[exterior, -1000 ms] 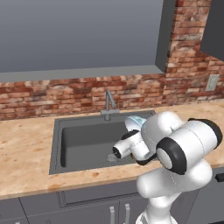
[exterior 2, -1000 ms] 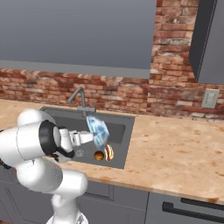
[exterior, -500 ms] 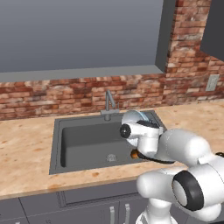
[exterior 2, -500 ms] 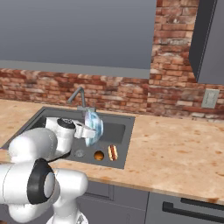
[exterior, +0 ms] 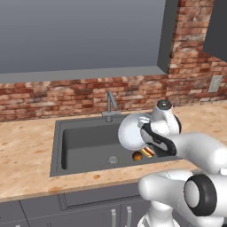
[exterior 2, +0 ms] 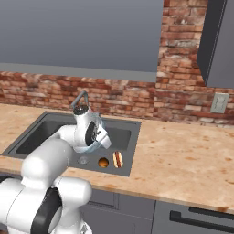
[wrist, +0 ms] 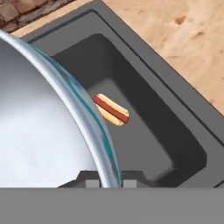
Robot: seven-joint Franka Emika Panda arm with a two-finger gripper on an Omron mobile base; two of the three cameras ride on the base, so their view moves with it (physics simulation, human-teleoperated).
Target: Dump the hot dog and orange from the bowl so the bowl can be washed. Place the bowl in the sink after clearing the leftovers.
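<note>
I have the gripper (wrist: 105, 181) clamped on the tipped bowl's (wrist: 39, 131) rim, above the sink (wrist: 175, 140), whose floor holds the hot dog (wrist: 111, 110) and orange (exterior 2: 103, 162).

Kitchen: sink (exterior: 84, 142), faucet (exterior: 110, 104), brick backsplash (exterior: 66, 95), stone counter (exterior 2: 183, 155).

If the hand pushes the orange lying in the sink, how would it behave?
The orange is round, so it would probably roll on the flat sink floor. The hot dog lying beside it might stop it. It looks firm.
</note>
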